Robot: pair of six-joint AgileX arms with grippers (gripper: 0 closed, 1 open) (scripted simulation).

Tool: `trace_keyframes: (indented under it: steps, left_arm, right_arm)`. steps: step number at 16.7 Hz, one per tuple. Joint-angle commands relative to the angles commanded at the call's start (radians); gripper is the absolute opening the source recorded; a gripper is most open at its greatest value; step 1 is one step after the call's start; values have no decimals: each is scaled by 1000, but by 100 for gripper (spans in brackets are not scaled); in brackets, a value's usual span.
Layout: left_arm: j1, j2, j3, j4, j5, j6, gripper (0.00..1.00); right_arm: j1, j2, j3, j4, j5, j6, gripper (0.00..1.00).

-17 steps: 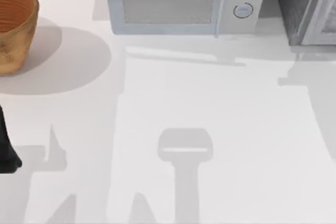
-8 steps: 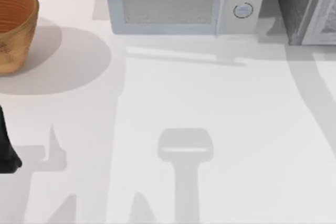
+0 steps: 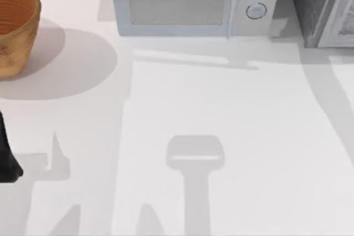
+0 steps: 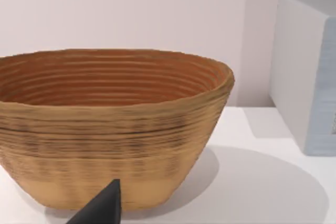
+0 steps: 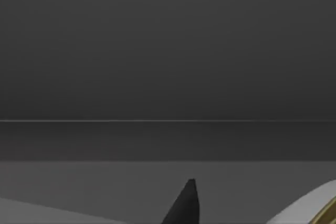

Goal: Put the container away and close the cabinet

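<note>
Right gripper point(image 5: 186, 203) faces the dark inside of the cabinet point(image 3: 321, 9) at the table's far right, its opening impossible to tell, a pale container rim point(image 5: 310, 205) beside it, so closing seemingly remains.

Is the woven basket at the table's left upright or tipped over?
Upright: the basket sits on its base with its open rim facing up, on the table left of the microwave.

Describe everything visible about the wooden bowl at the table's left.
The wooden bowl is a round, tan-brown vessel with fine horizontal ridges inside and out, widest at its rim and narrowing to a flat base. It stands upright and empty on the white table, left of the microwave. Nothing touches it.
</note>
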Motion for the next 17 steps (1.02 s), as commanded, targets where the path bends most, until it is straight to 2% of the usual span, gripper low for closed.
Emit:
trace_keyframes:
  steps: [4,13,17]
  left_arm:
    - [0,0,0,0,0,0,100]
    - [0,0,0,0,0,0,100]
    - [0,0,0,0,0,0,100]
  right_arm:
    - [-11,119,152,-38,-10,3,0]
    - [-57,577,783,-198,-54,2,0]
    - [-77,720,972,-247,-68,-1,0]
